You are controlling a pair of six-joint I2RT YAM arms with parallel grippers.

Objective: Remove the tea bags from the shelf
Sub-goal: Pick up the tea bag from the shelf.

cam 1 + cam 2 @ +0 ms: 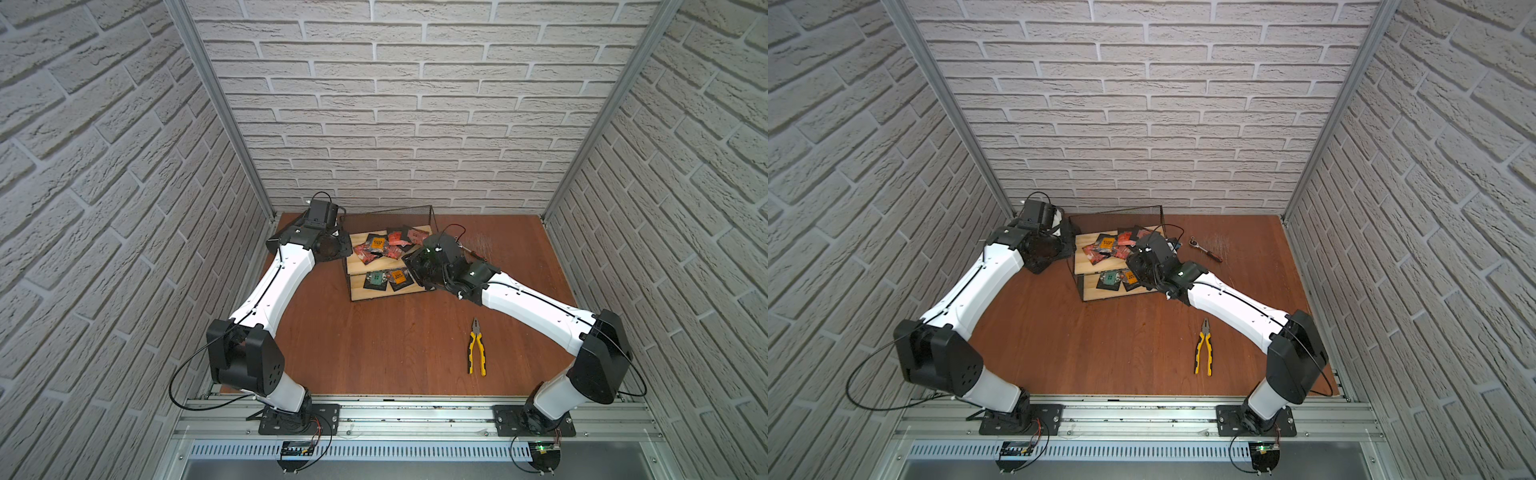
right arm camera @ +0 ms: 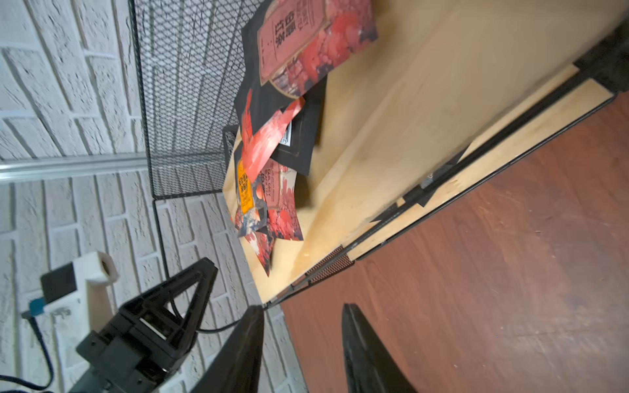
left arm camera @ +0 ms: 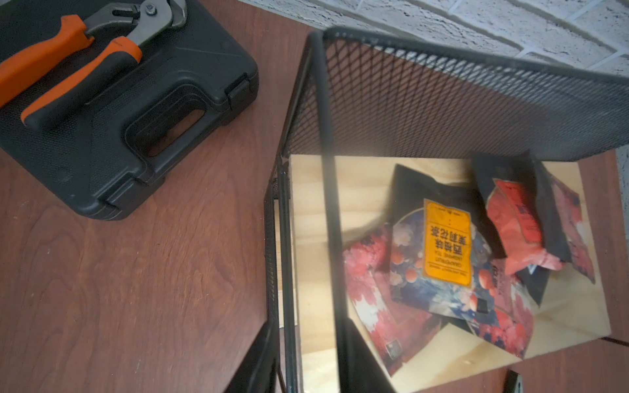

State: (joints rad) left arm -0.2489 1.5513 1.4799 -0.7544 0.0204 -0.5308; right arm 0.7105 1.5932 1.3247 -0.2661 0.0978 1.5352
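The shelf [image 1: 358, 266] stands at the back middle of the desk [image 1: 374, 353], with its mesh back toward the wall. Most of the tea bags [image 1: 384, 247] lie in a loose, overlapping heap on the top board. Two more bags [image 1: 388, 277] lie flat, side by side, on the lower board.

The left claw [image 3: 309, 340] is at the shelf's left end. In the left wrist view its fingers [image 3: 258, 360] stand apart, astride a black upright of the shelf's frame. That bar is blurred, so I cannot tell whether either finger touches it. Past the bar the heap shows, with an orange-labelled bag [image 3: 446, 245] lying on red-patterned ones.

The right claw [image 2: 303, 347] is at the shelf's right end, and its wrist covers that end in both top views. In the right wrist view its fingers [image 2: 364, 357] are apart with nothing between them. They hang above bare desk just beside the shelf's corner.

A black case [image 3: 112, 112] lies on the desk left of the shelf, with orange pliers [image 3: 68, 58] on its lid. Yellow pliers [image 1: 478, 347] lie well apart from the shelf, toward the front right. A wrench [image 1: 1204, 248] lies on the desk near the shelf's right end.
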